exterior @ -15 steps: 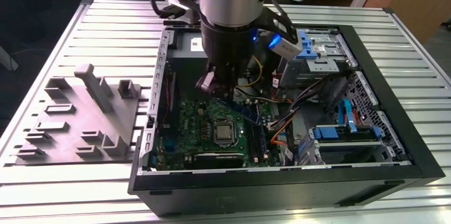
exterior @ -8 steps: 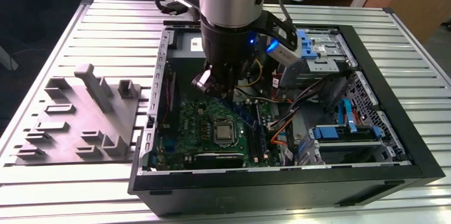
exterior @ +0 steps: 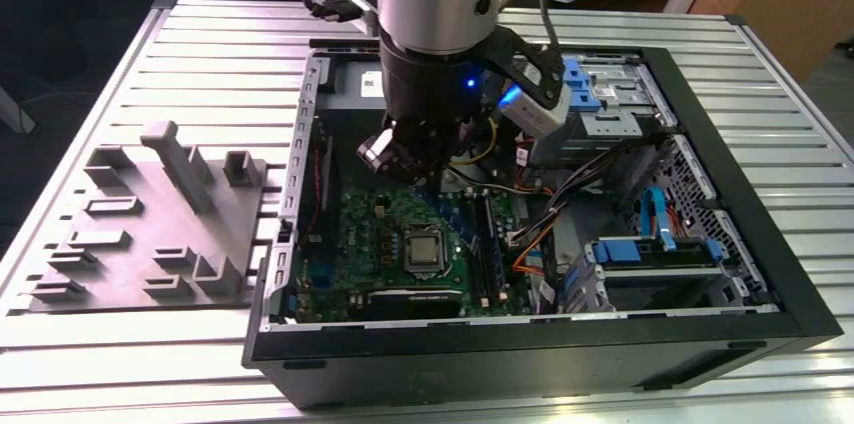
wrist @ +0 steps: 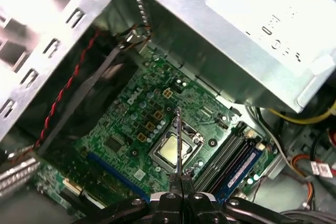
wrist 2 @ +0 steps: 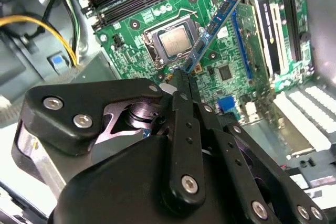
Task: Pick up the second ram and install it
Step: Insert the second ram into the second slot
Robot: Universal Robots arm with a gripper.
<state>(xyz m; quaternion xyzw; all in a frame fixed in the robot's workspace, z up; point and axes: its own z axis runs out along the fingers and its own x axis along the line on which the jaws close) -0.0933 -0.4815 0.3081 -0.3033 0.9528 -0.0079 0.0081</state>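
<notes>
The second ram (wrist 2: 212, 27) is a thin blue-green stick with black chips, and my gripper (wrist 2: 184, 74) is shut on its upper end. It hangs tilted above the green motherboard (wrist 2: 131, 30), close over the CPU socket (wrist 2: 176, 40). In the first wrist view the second ram (wrist: 178, 135) shows edge-on, reaching from the gripper (wrist: 178, 179) over the CPU socket (wrist: 170, 150). Beside the socket run the memory slots (wrist: 223, 156), one holding another blue stick (wrist: 242, 165). In the exterior view the gripper (exterior: 407, 169) is down inside the open computer case (exterior: 534, 329).
The grey power-supply box (wrist: 252, 24) stands close by the board. Yellow and orange cables (exterior: 531, 244) and a drive cage (exterior: 614, 94) fill the case on the exterior view's right. A grey parts fixture (exterior: 160, 214) lies on the slatted table (exterior: 134, 74).
</notes>
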